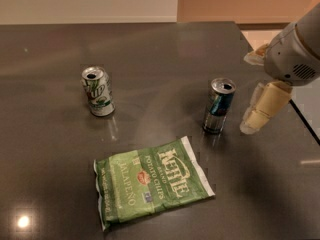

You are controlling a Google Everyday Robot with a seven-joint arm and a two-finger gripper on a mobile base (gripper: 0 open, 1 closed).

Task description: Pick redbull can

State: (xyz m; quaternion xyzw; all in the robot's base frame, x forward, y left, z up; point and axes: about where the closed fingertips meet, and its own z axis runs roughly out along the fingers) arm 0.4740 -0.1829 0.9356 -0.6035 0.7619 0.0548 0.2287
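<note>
- While the gripper [246, 94] hung low over the right end of the dark table [165, 49], its two beige fingers [264, 108] stood spread apart with nothing between them.
- One finger sloped down toward the tabletop. The other showed only partly, higher up beside the wrist.
- The grey-white wrist housing [295, 54] sat above and to the picture's right of the fingers, and ran out of view at the upper right corner.
- The redbull can [218, 106] stood upright on the table just beside the gripper, on the picture's left of the lower finger. It was apart from the finger, with a narrow strip of bare table between them.
- The can's silver top faced up and its blue and silver side faced the camera.
- A white-and-green soda can [98, 91] stood upright well apart from the gripper, far off to the picture's left and beyond the redbull can.
- A green Kettle chip bag [152, 181] lay flat, lower in the picture than the gripper and to its left. It was nearer the camera than both cans and touched neither.
- A bright spot of reflected light [22, 221] showed on the tabletop at the corner farthest from the gripper, at the lower left.
</note>
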